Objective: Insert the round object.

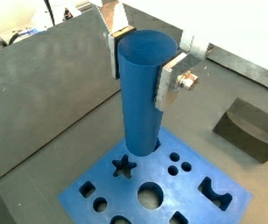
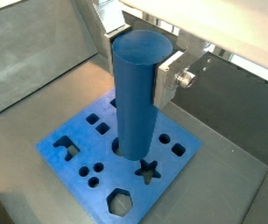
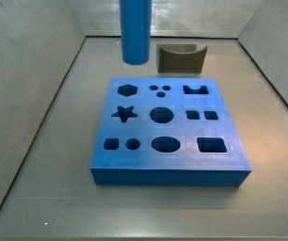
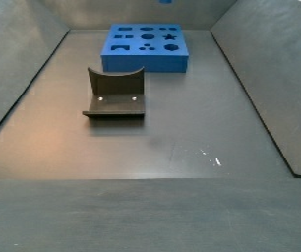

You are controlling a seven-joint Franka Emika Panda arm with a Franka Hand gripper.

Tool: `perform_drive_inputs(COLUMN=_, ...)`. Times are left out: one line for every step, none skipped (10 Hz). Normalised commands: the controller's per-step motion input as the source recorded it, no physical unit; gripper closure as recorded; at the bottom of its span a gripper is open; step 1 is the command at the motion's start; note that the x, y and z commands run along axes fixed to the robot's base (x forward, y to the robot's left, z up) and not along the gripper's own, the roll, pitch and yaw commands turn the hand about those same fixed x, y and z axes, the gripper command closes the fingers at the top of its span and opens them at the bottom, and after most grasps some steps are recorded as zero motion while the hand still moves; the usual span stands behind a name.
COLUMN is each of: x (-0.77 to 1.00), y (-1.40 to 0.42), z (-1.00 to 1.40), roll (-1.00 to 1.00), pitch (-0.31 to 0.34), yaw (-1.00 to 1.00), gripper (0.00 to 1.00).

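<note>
My gripper is shut on the top of the round object, a long blue cylinder peg held upright; both wrist views show it. The silver fingers press on its two sides. In a side view the peg hangs in the air over the far edge of the flat blue block, with the gripper above the frame. In both wrist views the peg's lower end is over the block, near the star hole and a round hole.
A dark olive-brown notched block stands on the floor behind the blue block; it also shows in a wrist view and a side view. Grey walls enclose the floor. The blue block sits at the far end.
</note>
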Motion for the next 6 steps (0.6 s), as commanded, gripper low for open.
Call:
perform_drive_inputs(x=0.62, y=-0.21, z=-0.89, roll=-0.08, pitch=-0.069, yaw=-0.29, gripper=1.00)
perform_drive_inputs(x=0.63, y=-0.19, z=-0.94, roll=-0.06, pitch=-0.046, yaw=-0.30, gripper=1.00)
perform_drive_inputs(x=0.40, y=-0.15, z=-0.98, roll=-0.02, pitch=-0.049, yaw=-0.27, gripper=1.00)
perform_drive_inputs(x=0.31, y=0.00, z=-0.60, roll=0.01, pitch=0.000, yaw=-0.08, gripper=1.00)
perform_drive_inputs(x=0.30, y=-0.01, z=-0.60, roll=0.00, pitch=0.000, yaw=-0.12, gripper=1.00)
perform_drive_inputs(x=0.31, y=0.00, z=-0.45, roll=0.00, pitch=0.023, yaw=-0.11, gripper=1.00)
